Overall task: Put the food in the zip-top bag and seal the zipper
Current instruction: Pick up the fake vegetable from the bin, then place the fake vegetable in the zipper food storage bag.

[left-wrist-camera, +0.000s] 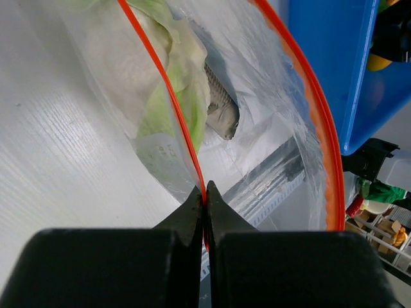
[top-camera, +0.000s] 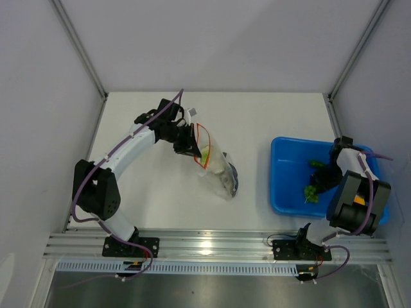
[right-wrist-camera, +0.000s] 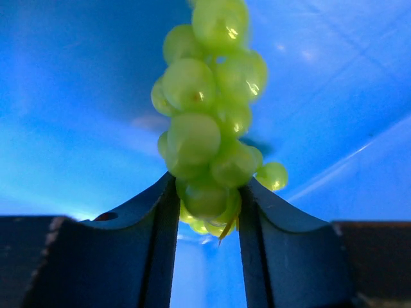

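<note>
1. Two claws, two jobs. My left claw is pinched fully shut on the zipper, gripping one lip of the orange-red strip at the mouth of the zip-top bag.
2. That bag lies on the table, well left of the blue tray. Its mouth is held up towards my left wrist and gapes in a wide loop. Inside it I can see a leafy green piece and a grey fish piece.
3. My right claw is down in the tray, partly closed. The lowest berries of a bunch of green grapes fill the gap between its jaws. Both pads look to be touching the fruit, but I cannot tell how firm the hold is.
4. I judge the grapes to be light, smooth and rounded, so they may squirt out of a sideways squeeze. The bunch looks lumpy and may hang loosely from whichever berries I hold.
5. Best purchase, I think, is where I am now, low across the cluster with berries bulging above the pads.
6. I expect the bag film to be thin, crinkly and limp. The strip is the only stiff part, so I should grip that.
</note>
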{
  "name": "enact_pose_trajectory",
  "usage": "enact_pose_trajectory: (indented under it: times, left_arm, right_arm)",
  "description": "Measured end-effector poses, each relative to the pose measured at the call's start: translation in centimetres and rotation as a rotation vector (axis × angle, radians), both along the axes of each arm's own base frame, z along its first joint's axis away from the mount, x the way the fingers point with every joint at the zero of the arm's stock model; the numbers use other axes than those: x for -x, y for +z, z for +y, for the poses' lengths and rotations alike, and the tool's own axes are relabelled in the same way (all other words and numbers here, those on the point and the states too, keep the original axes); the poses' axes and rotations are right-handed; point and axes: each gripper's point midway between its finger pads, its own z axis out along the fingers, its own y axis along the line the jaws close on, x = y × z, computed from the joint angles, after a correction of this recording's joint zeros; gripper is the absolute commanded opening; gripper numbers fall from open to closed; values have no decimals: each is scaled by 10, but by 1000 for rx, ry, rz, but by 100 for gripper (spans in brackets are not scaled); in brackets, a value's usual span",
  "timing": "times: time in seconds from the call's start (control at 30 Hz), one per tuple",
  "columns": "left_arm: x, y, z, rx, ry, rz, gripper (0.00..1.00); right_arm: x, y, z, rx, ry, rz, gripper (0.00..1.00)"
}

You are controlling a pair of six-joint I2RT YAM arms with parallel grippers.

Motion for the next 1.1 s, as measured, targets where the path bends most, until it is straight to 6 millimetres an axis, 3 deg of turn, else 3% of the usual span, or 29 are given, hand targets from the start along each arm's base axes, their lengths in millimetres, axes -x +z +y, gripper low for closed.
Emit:
enact_pose_trajectory:
  times: [0.1,0.23,0.47,0.6,0.8,0.97,1.1]
  left_arm:
    - [0,1,0,4,-2,1,1]
    - [1,5,0,9,0,-6,1]
    - [5,23,-1,40,14,-35,1]
    - [5,31,-2,57,21,-39,1]
    - [6,41,-5,83,19,-47,1]
    - [4,51,-8,97,17,-64,1]
    - [3,56,-10,106,16,-73,1]
  right_arm:
    - [-17,22,3,7,52,-87,7]
    - [-50,70,11,30,151,-263,6]
    - [-93,156,58,17,394,-537,2]
    - [-108,192,102,-30,553,-632,1]
    - [-125,239,193,-155,819,-768,2]
    - [-121,273,268,-339,984,-905,2]
    - [-112,300,314,-495,1076,-1009,3]
